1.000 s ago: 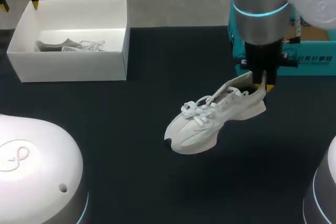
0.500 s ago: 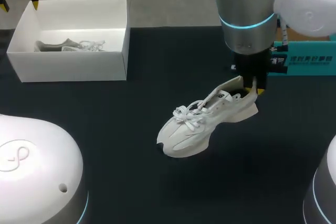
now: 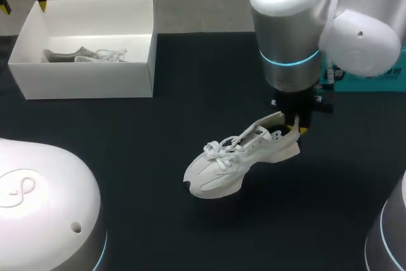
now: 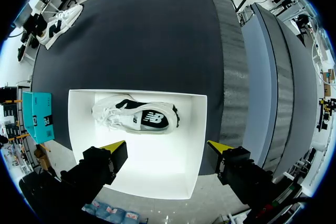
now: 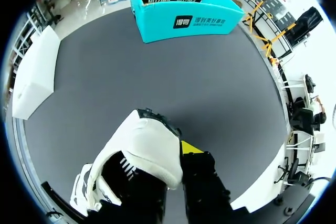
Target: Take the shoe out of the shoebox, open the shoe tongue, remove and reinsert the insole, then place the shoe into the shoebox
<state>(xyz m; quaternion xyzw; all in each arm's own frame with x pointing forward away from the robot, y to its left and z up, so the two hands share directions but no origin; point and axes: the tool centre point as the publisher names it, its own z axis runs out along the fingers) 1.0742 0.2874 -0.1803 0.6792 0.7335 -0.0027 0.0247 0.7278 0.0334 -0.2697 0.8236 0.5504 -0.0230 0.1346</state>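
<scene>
Pinched at the heel collar by the right gripper (image 3: 295, 125), one finger inside and one outside: the white shoe (image 3: 238, 157), near table centre, toe pointing to 8 o'clock. At 10 o'clock, the white shoebox (image 3: 89, 49) with a second shoe (image 4: 137, 118) inside. Over it, the left gripper (image 4: 167, 148), spread wide, holding nothing. At 2 o'clock, a teal box (image 5: 184, 11).

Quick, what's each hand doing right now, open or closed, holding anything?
Left hand: open, holding nothing.
Right hand: closed on the shoe, at its heel.
</scene>
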